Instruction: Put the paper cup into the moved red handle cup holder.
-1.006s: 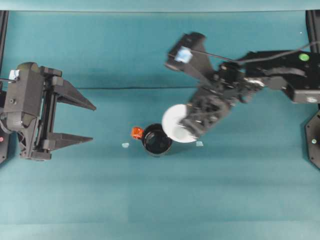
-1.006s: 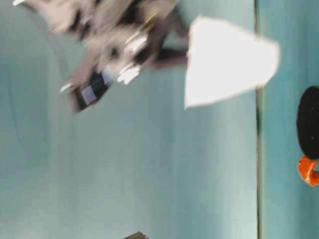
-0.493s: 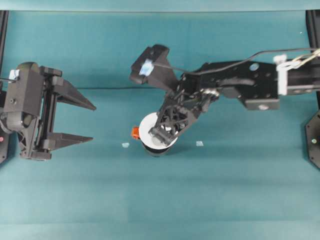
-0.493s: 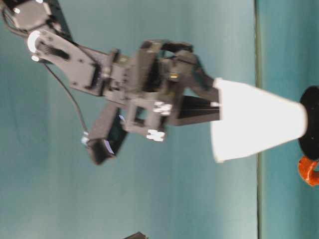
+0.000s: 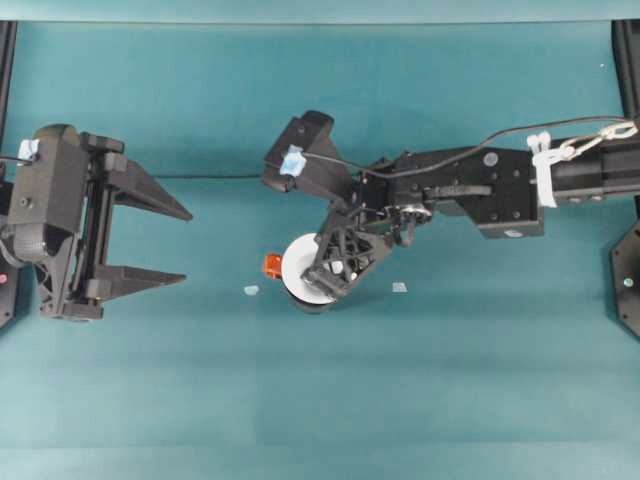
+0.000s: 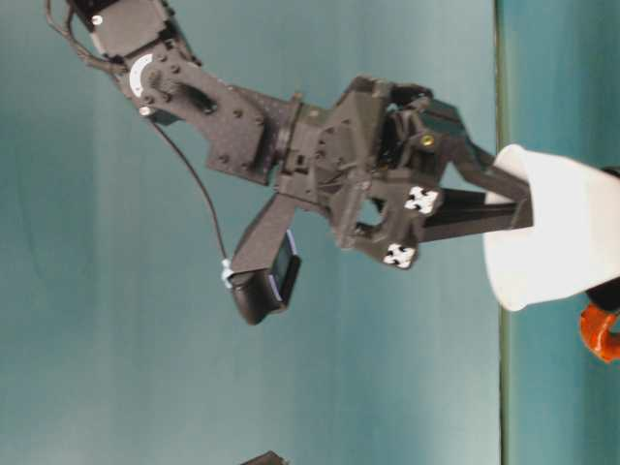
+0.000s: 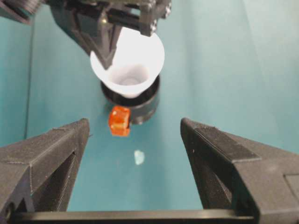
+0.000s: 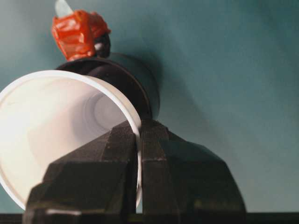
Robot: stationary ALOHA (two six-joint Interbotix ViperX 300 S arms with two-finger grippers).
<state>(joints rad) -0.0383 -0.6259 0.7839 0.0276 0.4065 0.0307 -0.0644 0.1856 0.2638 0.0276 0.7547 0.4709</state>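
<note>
The right gripper [image 8: 138, 154] pinches the cup's [image 5: 300, 262] rim, its base just entering the holder [image 7: 140, 103] mid-table. Left to do: seating and release. The left gripper [image 5: 150, 240] waits spread.

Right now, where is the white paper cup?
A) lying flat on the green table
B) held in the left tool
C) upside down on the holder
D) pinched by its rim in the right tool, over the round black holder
D: the right tool pinches the white paper cup's rim, over the round black holder.
</note>
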